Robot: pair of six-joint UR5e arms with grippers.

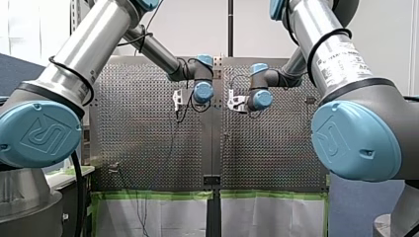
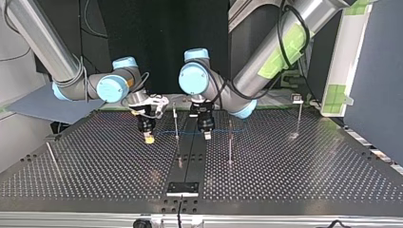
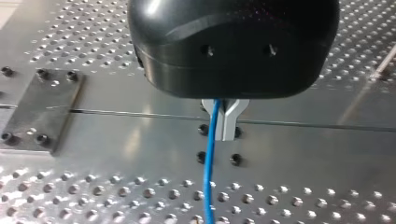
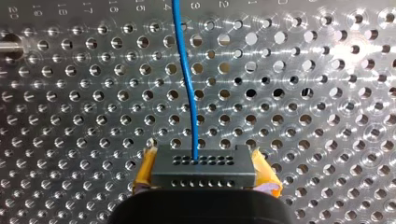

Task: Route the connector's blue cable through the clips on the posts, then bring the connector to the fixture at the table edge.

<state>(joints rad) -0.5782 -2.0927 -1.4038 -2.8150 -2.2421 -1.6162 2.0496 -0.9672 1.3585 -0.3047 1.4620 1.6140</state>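
Note:
The blue cable [image 2: 187, 132] runs low over the table between my two grippers, past a thin post [image 2: 176, 121]. My right gripper [image 2: 148, 136], at the top view's left, is shut on the dark grey connector [image 4: 204, 173], which sits between its yellow pads [image 4: 145, 170]. From the connector the blue cable [image 4: 187, 79] leads straight ahead. My left gripper [image 3: 225, 130] is black with metal fingers and is shut on the blue cable [image 3: 208, 172], just above the table's middle seam. In the top view the left gripper [image 2: 207, 133] hangs beside a second post [image 2: 230, 142].
A black fixture plate [image 2: 183, 188] lies at the table's near edge in the top view. More posts stand at that view's right [image 2: 299, 114] and left [image 2: 51, 154]. A bolted metal plate [image 3: 42, 109] lies beside my left gripper.

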